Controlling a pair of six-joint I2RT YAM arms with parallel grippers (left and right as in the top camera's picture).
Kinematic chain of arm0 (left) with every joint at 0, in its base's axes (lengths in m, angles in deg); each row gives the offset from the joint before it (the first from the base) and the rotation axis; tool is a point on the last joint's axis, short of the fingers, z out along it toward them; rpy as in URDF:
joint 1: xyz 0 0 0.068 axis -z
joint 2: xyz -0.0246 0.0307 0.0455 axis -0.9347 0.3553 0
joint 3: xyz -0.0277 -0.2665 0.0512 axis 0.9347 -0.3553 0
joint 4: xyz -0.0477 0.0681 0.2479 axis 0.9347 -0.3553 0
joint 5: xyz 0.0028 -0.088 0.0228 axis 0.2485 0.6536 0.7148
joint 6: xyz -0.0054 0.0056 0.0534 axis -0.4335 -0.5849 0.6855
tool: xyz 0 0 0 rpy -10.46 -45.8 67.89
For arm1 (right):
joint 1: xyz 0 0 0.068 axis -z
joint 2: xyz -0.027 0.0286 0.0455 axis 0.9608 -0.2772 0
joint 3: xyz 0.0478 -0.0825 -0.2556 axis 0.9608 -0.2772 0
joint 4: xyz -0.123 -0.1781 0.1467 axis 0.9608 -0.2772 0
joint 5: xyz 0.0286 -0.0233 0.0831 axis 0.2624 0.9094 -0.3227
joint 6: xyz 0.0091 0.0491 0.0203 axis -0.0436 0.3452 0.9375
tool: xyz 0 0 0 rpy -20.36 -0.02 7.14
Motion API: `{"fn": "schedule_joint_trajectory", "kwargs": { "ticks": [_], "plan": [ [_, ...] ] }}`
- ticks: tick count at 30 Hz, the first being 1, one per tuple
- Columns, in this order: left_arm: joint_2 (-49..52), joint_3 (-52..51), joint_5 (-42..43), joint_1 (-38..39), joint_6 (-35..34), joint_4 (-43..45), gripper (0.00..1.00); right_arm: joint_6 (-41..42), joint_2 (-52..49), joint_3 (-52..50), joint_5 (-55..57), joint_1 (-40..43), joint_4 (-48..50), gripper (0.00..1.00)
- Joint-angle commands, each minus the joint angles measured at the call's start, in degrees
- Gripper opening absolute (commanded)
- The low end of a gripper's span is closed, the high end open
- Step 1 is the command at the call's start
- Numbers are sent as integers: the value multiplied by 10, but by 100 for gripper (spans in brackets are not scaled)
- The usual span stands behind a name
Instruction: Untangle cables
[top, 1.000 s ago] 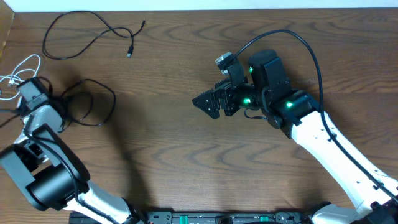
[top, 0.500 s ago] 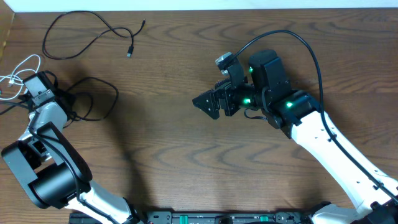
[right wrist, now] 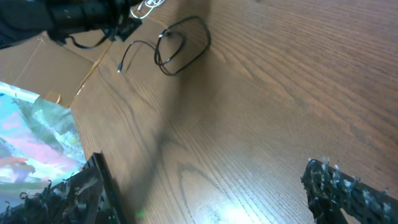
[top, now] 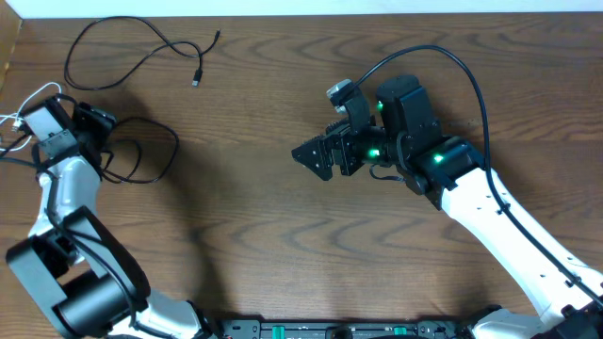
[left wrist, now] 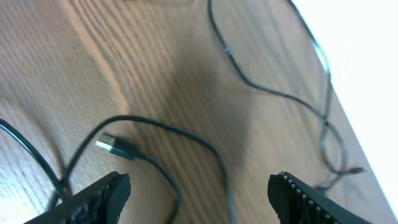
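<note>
A black cable (top: 143, 151) lies in a loose loop on the wooden table at the left; the left wrist view shows its USB plug (left wrist: 115, 146) flat on the wood. My left gripper (top: 96, 123) hovers at the loop's left end, open, with nothing between its fingers (left wrist: 104, 194). A second black cable (top: 121, 56) curls apart at the far left corner, also visible as a black cable (left wrist: 273, 93) ahead of the left jaws. A white cable (top: 28, 102) lies by the table's left edge. My right gripper (top: 311, 155) stands open and empty mid-table, far from the looped cable (right wrist: 180, 46).
The table's far edge (top: 301, 16) meets a white wall. Past the left edge sit cardboard (right wrist: 43, 68) and a colourful sheet (right wrist: 31, 134). The right arm's own thick black wire (top: 433, 56) arcs over its wrist.
My left gripper has opened, letting go of the looped black cable, and moved toward the far side. The loop has settled slightly. The right arm has not moved.
</note>
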Motion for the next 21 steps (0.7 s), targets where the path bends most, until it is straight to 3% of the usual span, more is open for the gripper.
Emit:
{"fn": "schedule_joint_trajectory", "kwargs": {
  "ticks": [1,5,6,10,15,21],
  "plan": [
    [-13,10,113,0,-23,-6,77,-2,10,2,3,0,-7,98],
    [-30,10,350,0,-69,18,96,6,14,2,14,13,-16,99],
    [-37,10,440,1,-69,37,96,6,18,2,16,25,-30,99],
    [-72,10,599,11,-68,54,97,13,52,2,16,89,-99,99],
    [-158,10,615,41,-56,33,97,12,136,2,64,175,-196,99],
    [-309,10,468,131,54,-145,97,10,275,2,218,227,-317,99]
  ]
}}
